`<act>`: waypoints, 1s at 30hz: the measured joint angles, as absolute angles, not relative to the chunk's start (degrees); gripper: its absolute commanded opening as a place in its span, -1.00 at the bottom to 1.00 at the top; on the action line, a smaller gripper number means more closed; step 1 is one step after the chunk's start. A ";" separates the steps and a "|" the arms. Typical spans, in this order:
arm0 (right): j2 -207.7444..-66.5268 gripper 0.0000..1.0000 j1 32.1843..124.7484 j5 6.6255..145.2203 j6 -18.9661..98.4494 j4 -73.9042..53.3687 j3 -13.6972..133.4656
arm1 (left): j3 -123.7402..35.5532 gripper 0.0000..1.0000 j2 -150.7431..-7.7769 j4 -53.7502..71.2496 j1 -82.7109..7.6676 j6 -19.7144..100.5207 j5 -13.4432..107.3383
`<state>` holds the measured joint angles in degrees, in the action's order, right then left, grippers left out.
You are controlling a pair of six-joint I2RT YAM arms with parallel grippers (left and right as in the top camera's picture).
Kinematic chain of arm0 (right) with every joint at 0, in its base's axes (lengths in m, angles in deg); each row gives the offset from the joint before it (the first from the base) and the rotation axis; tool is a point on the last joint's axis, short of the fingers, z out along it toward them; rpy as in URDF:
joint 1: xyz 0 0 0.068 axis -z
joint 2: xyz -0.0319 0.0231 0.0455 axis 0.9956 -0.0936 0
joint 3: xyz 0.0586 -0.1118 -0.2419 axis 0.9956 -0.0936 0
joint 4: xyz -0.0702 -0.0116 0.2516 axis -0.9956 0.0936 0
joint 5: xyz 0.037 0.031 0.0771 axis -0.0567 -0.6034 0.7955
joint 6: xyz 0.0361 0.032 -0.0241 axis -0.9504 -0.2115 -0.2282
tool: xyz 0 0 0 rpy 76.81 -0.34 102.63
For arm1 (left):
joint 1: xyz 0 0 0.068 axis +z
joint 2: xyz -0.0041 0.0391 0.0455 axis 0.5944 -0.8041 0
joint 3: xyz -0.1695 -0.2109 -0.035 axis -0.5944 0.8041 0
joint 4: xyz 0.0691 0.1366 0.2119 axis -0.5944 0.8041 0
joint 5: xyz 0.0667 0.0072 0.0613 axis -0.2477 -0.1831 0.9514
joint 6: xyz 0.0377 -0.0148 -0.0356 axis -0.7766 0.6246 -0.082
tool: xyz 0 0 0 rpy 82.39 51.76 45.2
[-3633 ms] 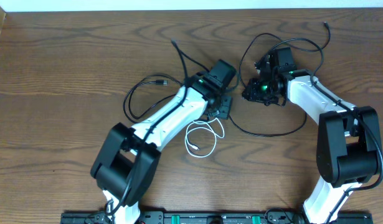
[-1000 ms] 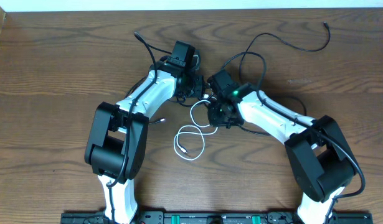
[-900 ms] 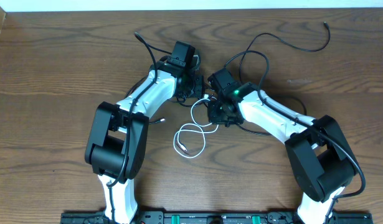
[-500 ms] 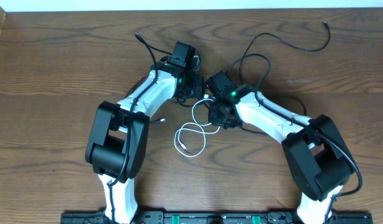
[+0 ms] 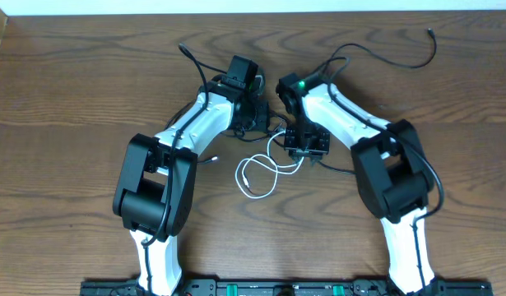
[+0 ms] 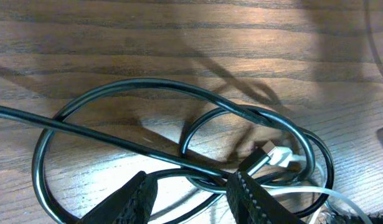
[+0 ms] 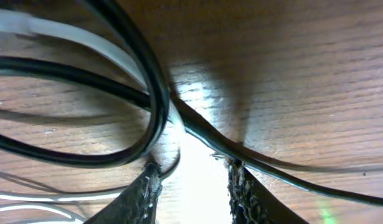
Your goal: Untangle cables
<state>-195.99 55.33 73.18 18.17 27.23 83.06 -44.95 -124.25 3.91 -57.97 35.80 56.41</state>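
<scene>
We see a brown wooden table [image 5: 71, 123] from above, with two white-and-black arms bent inward so that their tips meet over the tangle [image 5: 277, 131], the spot where the two cords cross.

The left arm [image 5: 195, 123] reaches in from the tangle's left, the right arm [image 5: 343, 119] from its right. We judge they stand this close so that one can steady the cords while the other draws a strand free.

The black cord [image 6: 147, 82] lies in overlapping loops at the tangle, and more of it trails off to the tangle's far right. The white cord [image 7: 73, 38] passes under a black strand at the tangle, and its loose loop lies on the near side.

The left gripper [image 6: 191, 186] hangs low just left of the tangle, its jaws partly apart, with black strands between them that it does not pinch. The right gripper [image 7: 192, 180] sits right on the crossing, jaws likewise parted and clamping nothing. It looks placed to take one strand.

A small white plug [image 6: 279, 155] rests inside the tangle.
</scene>
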 measured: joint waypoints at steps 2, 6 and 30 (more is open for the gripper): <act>-196.75 -0.55 55.33 73.57 19.66 28.10 84.11 | -44.95 -0.16 -124.25 3.89 -57.97 35.80 56.43; -197.30 -0.76 55.46 74.03 21.53 29.98 84.64 | -44.95 -0.16 -124.25 3.89 -57.97 35.80 56.56; -178.11 -0.98 59.86 60.44 24.86 39.16 82.06 | -44.95 -0.15 -124.25 4.17 -58.01 35.80 63.80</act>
<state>-178.11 59.86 60.44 24.86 39.16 82.06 -44.95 -124.25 4.17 -58.01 35.80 63.80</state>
